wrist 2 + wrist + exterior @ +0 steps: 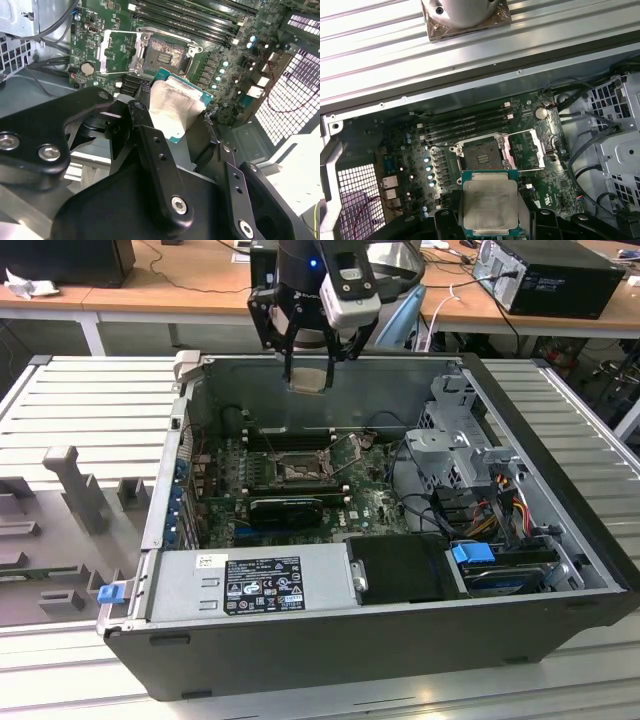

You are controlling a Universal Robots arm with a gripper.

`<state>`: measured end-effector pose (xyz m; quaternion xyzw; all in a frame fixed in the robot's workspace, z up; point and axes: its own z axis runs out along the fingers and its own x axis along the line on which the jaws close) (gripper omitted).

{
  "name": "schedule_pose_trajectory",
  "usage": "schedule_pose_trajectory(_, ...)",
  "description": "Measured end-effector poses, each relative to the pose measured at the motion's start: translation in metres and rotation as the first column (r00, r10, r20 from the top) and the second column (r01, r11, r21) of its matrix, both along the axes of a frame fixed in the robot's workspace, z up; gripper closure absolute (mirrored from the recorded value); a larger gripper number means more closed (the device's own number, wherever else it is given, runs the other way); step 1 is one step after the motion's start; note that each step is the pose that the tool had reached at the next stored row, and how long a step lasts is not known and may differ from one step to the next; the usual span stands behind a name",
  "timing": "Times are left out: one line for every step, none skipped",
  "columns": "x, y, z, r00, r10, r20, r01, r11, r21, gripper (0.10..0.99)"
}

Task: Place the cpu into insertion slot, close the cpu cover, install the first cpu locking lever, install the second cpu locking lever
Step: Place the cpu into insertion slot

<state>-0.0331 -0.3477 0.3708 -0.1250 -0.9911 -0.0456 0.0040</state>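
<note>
An open computer case (350,640) is laid on its side on a grey ribbed surface (90,390). A green board (370,505) is seen lying flat inside it. A silver power box (250,585) is fixed along the near wall. A metal drive cage (460,440) is set on the exterior view's right, with coloured wires beside it.

The cpu (308,378) is pinched by its edges between the black fingers (293,352). It is held up in the air in front of the far wall of the case, well apart from the board. In both wrist views the silvery top of the cpu (172,107) (489,202) is seen, with a thin green rim around it. A dark finger is pressed against each side.

The insertion slot (298,472) is found near the middle of the board, below the cpu and nearer than it. In both wrist views the insertion slot (162,50) (481,156) is shown open, and its dark square bed is bare. The cpu cover (116,52) (524,150) is swung open and is laid just beside the slot, on the side toward a small round battery (540,113). Long black memory slots (465,125) are lined up on the far side of the insertion slot.

Wooden desks (180,290) are seen far behind the case, and another computer (560,275) is placed on one.
</note>
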Motion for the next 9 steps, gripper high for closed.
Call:
schedule_pose_trajectory(0.0, 0.0, 0.0, 0.9999, -0.011, 0.0, 0.011, 0.9999, 0.0, 0.557)
schedule_pose_trajectory(0.0, 0.0, 0.0, 0.9998, -0.021, 0.0, 0.021, 0.9998, 0.0, 0.557)
schedule_pose_trajectory(0.0, 0.0, 0.0, 0.9997, -0.025, 0.0, 0.025, 0.9997, 0.0, 0.557)
schedule_pose_trajectory(0.0, 0.0, 0.0, 0.9995, -0.031, 0.0, 0.031, 0.9995, 0.0, 0.557)
schedule_pose_trajectory(0.0, 0.0, 0.0, 0.9993, -0.036, 0.0, 0.036, 0.9993, 0.0, 0.557)
schedule_pose_trajectory(0.0, 0.0, 0.0, 0.999, -0.045, 0.0, 0.045, 0.999, 0.0, 0.557)
schedule_pose_trajectory(0.0, 0.0, 0.0, 0.9987, -0.05, 0.0, 0.05, 0.9987, 0.0, 0.557)
schedule_pose_trajectory(0.0, 0.0, 0.0, 0.9985, -0.054, 0.0, 0.054, 0.9985, 0.0, 0.557)
schedule_pose_trajectory(0.0, 0.0, 0.0, 0.9981, -0.062, 0.0, 0.062, 0.9981, 0.0, 0.557)
